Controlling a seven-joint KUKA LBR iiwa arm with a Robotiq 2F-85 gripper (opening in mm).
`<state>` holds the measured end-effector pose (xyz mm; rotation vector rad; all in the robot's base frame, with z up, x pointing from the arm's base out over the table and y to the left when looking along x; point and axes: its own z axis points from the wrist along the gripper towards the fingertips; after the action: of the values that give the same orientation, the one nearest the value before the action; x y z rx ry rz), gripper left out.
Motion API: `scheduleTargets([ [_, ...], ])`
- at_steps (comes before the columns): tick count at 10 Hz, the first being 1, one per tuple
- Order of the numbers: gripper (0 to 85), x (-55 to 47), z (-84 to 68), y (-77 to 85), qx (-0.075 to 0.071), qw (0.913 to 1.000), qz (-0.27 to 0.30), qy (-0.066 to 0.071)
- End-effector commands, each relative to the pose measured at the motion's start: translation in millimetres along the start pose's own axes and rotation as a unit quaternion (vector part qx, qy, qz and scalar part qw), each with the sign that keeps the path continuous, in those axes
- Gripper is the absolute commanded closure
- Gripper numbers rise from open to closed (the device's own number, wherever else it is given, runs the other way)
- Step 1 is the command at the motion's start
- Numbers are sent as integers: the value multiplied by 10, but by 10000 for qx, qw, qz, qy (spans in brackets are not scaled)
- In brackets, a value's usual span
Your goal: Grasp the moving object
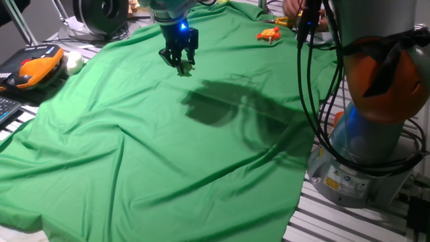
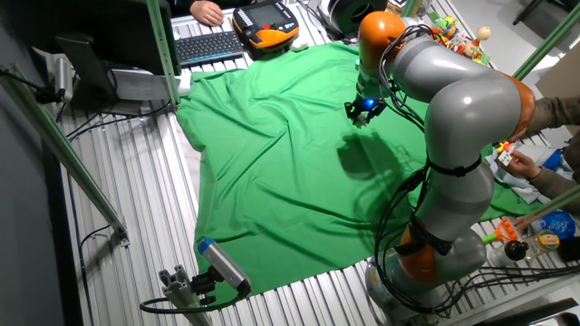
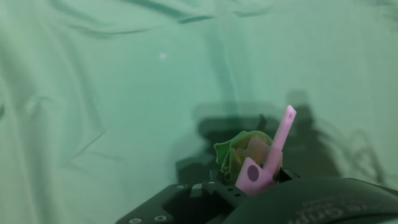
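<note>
One small toy (image 3: 249, 154), pale yellow-green with a pink stalk, sits pinched in the hand (image 1: 180, 62), which hangs lifted off the green cloth (image 1: 134, 148) over the tabletop; held up like that, the catch looks made. In the fixed views the toy is small but visible between the fingers, which backs up the hand view. An orange-red toy (image 1: 269, 35) lies well apart near the far edge, and a white lump (image 1: 72, 62) by the orange controller (image 1: 33, 70). Nothing blocks the hand.

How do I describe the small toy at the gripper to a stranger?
Over the green cloth, find the black gripper with a blue light. The toy in its grip is lumpy, pale yellow-green with a pink stick, unlike the orange toy.
</note>
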<state>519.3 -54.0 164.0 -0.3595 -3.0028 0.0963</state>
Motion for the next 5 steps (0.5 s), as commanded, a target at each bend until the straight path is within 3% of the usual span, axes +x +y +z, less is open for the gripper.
scheduleTargets([
  [1,850,25,-12,32,2,10000,-59,13],
  [5,850,151,-61,190,22,9987,-501,2],
])
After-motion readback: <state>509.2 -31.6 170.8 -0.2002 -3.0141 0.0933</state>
